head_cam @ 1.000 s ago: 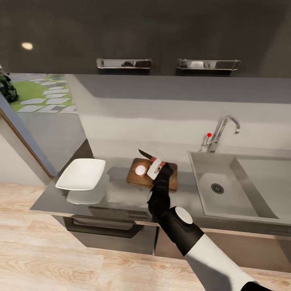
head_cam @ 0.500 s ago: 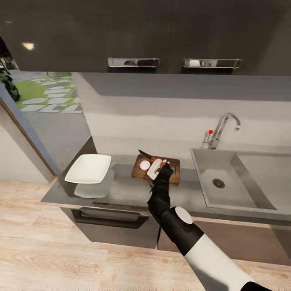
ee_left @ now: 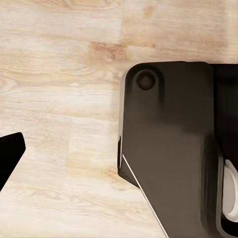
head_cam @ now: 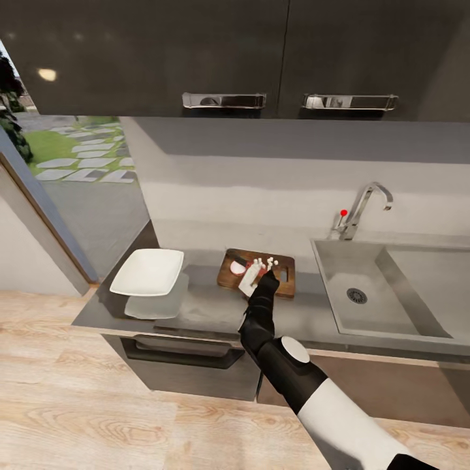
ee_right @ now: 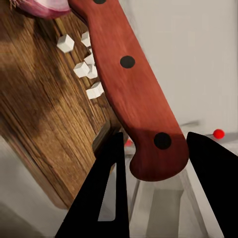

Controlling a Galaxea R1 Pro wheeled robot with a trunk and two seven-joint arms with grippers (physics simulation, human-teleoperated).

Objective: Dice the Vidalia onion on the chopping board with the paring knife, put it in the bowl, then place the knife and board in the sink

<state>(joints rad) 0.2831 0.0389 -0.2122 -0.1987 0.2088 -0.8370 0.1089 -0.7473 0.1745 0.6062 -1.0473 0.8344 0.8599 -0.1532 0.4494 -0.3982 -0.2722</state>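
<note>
Two arms belong to your robot, and your right arm reaches forward over the long glossy grey steel-look countertop [head_cam: 209,307]. Your right gripper [head_cam: 259,273] is clamped on the paring knife with the red-brown riveted handle [ee_right: 130,89]; in the right wrist view the two black fingers [ee_right: 106,193] sit on either side of the handle's butt end. The knife's short dark blade lies low over the dark brown wooden chopping board [head_cam: 230,277], pointing toward the small round pinkish-red Vidalia onion [head_cam: 237,267].

The onion rests on the board's half nearer the bowl. Several tiny whitish diced bits [head_cam: 269,262] lie on the board just beside the gripper; the right wrist view shows these cubes [ee_right: 82,69] scattered on the wood grain next to the handle, with a purple-pink edge of onion [ee_right: 47,6] close by. How much of the onion is cut is hard to judge at this size.

The shallow white squarish bowl [head_cam: 147,272] stands on the countertop near the board, on the side away from the sink, apart from it. The rectangular grey steel sink [head_cam: 339,287] with its round drain sits on the board's other side, and the angular chrome tap with a red knob [head_cam: 358,212] rises behind it.

Your left wrist camera looks down at pale wooden floor [ee_left: 59,89] and a dark part of the robot's body [ee_left: 173,148]; you cannot tell whether the left hand is open or closed.
</note>
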